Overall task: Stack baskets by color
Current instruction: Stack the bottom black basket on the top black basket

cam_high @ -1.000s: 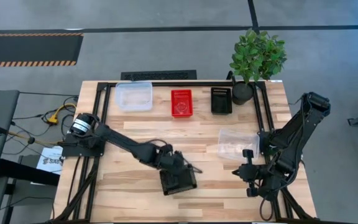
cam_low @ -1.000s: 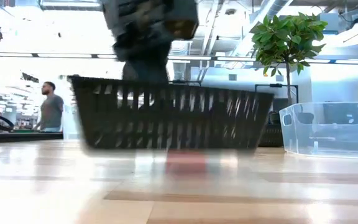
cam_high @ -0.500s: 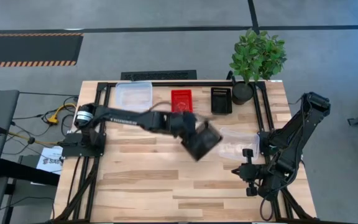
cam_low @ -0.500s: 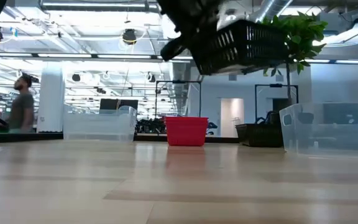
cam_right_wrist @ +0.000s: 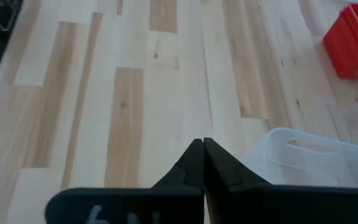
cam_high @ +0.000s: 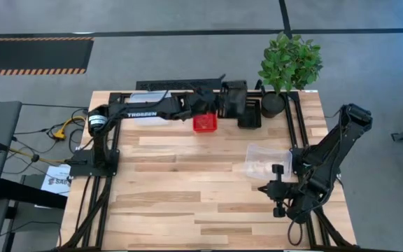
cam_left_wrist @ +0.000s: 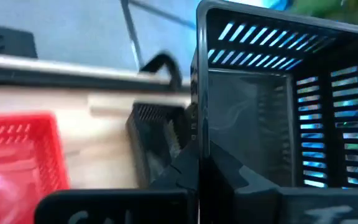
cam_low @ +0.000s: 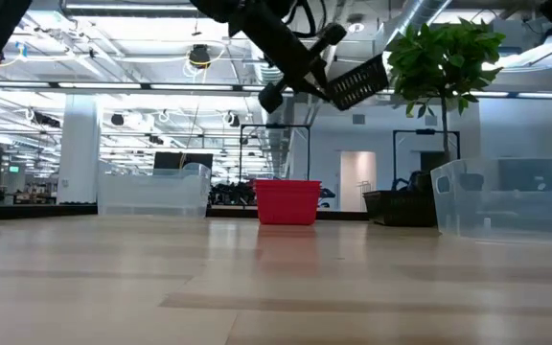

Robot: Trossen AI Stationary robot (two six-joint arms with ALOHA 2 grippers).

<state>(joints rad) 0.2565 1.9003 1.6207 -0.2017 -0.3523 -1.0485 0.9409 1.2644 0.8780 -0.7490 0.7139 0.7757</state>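
Nearest the front edge of the table (cam_high: pixel 187 196), on its right side, the right gripper (cam_high: pixel 277 187) waits with its fingers (cam_right_wrist: pixel 202 163) pressed together on nothing; a clear basket (cam_high: pixel 266 160) lies on the wood just beyond its tips.

Farther back, the left arm reaches across the rear of the table, and the left gripper (cam_high: pixel 219 105) holds a black basket (cam_high: pixel 233 96) in the air. The wrist view shows the two fingers (cam_left_wrist: pixel 194 177) closed together on the near wall of that basket, whose open cavity faces the camera. In the low view it hangs tilted, well above the table, close to the foliage of the potted plant (cam_high: pixel 289 64).

Just beside and beneath it, at the back edge, a second black basket (cam_high: pixel 250 115) rests on the table. The red basket (cam_high: pixel 204 122) sits to its left, partly under the arm. Farther left, a second clear basket (cam_low: pixel 151 192) stands at the rear, mostly covered by the arm from above.
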